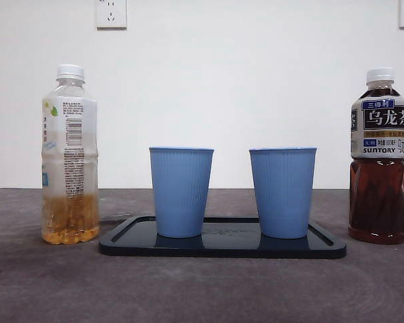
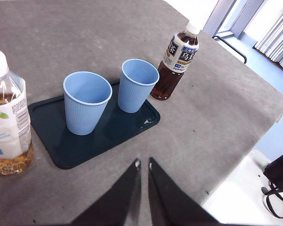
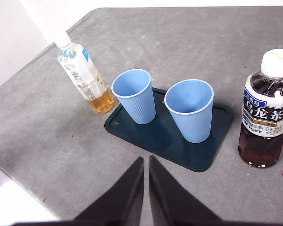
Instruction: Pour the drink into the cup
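Front and centre in the front view sits a dark tray (image 1: pixel 222 250) on the grey tabletop (image 1: pixel 202 289), low in the frame, carrying two blue cups: the left cup (image 1: pixel 181 192) and the right cup (image 1: pixel 283 192), both upright and apart from each other. At far left stands a pale tea bottle (image 1: pixel 70 158), white cap on, with only a little amber drink at its base. At far right stands a dark oolong bottle (image 1: pixel 378 158), capped and well filled. Neither arm shows here.

Over to the left wrist view: the left tool (image 2: pixel 143 163) rises at bottom centre, jaws nearly together and gripping nothing, hanging above bare tabletop short of the tray. The pale bottle sits at the left edge, the oolong bottle at upper right.

Right wrist view now: the right tool (image 3: pixel 146 160) is likewise almost closed and empty, bottom centre, with the oolong bottle at the right edge.
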Controlling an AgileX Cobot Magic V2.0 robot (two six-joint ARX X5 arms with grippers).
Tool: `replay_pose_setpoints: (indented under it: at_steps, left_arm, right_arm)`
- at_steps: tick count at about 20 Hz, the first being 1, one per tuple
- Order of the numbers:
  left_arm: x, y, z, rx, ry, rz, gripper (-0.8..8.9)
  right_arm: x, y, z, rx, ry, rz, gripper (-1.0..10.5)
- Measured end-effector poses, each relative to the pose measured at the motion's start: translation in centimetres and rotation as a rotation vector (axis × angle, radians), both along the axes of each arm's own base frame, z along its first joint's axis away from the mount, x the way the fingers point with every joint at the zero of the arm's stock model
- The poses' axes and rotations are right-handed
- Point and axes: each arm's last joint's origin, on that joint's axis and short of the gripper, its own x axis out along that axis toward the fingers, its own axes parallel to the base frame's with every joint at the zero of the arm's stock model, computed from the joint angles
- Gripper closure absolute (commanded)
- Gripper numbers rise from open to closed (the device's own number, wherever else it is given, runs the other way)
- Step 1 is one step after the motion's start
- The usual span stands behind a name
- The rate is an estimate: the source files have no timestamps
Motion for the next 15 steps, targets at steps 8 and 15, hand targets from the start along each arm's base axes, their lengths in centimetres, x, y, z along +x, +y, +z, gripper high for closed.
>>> replay_pose_setpoints:
  at_steps: [8,15]
  left_arm:
    - [0.8,0.6,-0.6,-0.015,-0.022,0.111,7.9]
    - [2.9,3.4,-9.5,-0.007,-0.299,0.502,7.9]
  right_arm:
    - [0.0,0.0,0.0,0.0,0.0,0.0,9.3]
    - [0.0,0.0,0.0,0.0,0.0,0.0,9.3]
